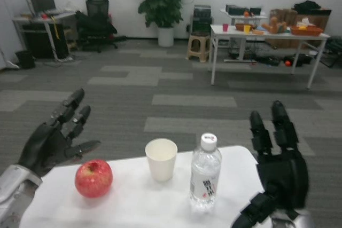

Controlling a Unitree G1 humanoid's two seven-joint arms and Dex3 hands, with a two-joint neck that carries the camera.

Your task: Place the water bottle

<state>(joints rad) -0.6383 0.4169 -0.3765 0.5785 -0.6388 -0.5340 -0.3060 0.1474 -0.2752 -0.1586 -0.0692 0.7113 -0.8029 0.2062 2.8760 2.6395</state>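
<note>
A clear water bottle with a white cap stands upright on the white table, right of centre. My right hand hovers just to the right of it, fingers spread and pointing up, thumb low near the bottle's base, not touching it. My left hand is raised at the table's far left edge, fingers apart, holding nothing.
A white paper cup stands just left of the bottle. A red apple lies further left, near my left hand. Beyond the table lies grey carpet, with another white table, a stool and a potted plant far off.
</note>
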